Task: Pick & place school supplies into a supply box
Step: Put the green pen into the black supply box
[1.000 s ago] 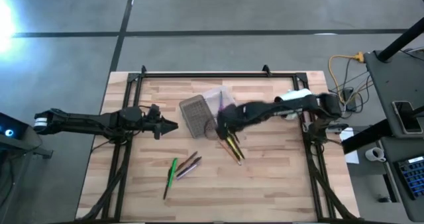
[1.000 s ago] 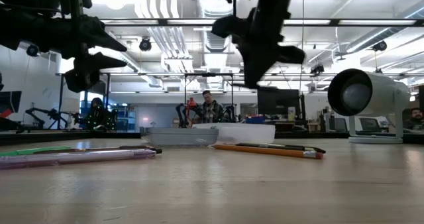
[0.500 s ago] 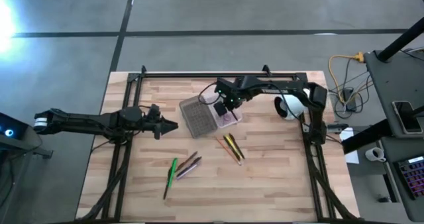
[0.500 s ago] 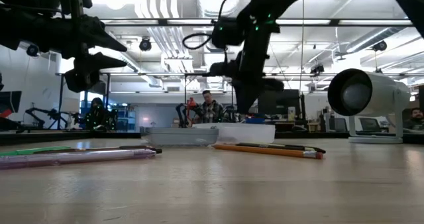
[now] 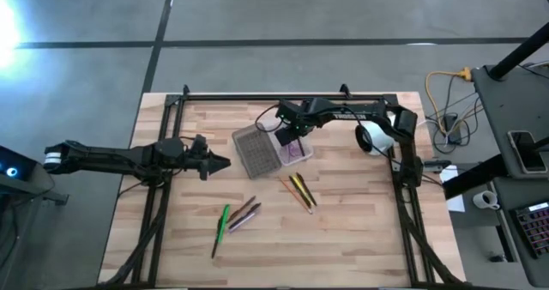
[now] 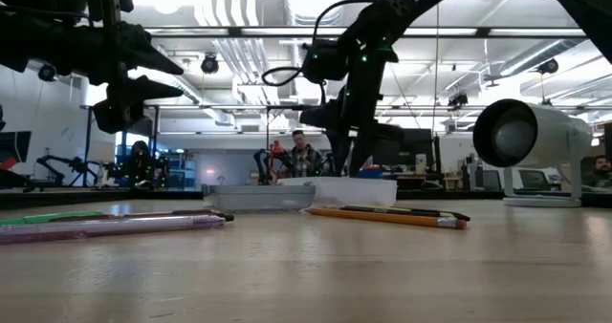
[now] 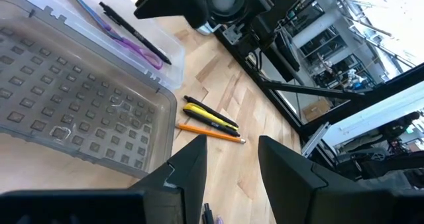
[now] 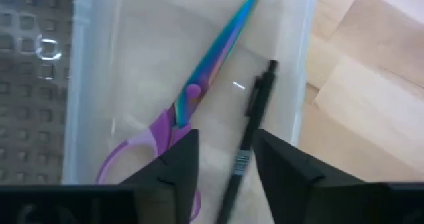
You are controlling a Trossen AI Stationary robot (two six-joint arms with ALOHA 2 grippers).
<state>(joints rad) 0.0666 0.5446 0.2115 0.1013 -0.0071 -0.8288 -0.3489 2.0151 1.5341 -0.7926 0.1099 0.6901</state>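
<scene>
The supply box lies open at mid-table, its grey ribbed half (image 5: pixel 256 150) beside its clear half (image 5: pixel 294 148). In the clear half lie purple-handled scissors (image 8: pixel 192 98) and a dark pen (image 8: pixel 255 118). My right gripper (image 8: pixel 228 177) hangs open just above them, touching neither. A yellow, an orange and a dark pencil (image 5: pixel 300 190) lie on the table nearer the front. A green pen (image 5: pixel 223 221) and two brownish ones (image 5: pixel 244 213) lie further left. My left gripper (image 5: pixel 221 163) waits open, left of the box.
A white rounded camera housing (image 5: pixel 371 135) stands on the table's right side, near the right arm's base. Black frame rails (image 5: pixel 257 97) run along the far, left and right edges. A person (image 6: pixel 304 159) sits in the room beyond the table.
My right gripper has gone from above the loose pencils toward the far edge, over the box's clear half, come down and opened there. The dark pen now lies in the clear half beside the scissors.
</scene>
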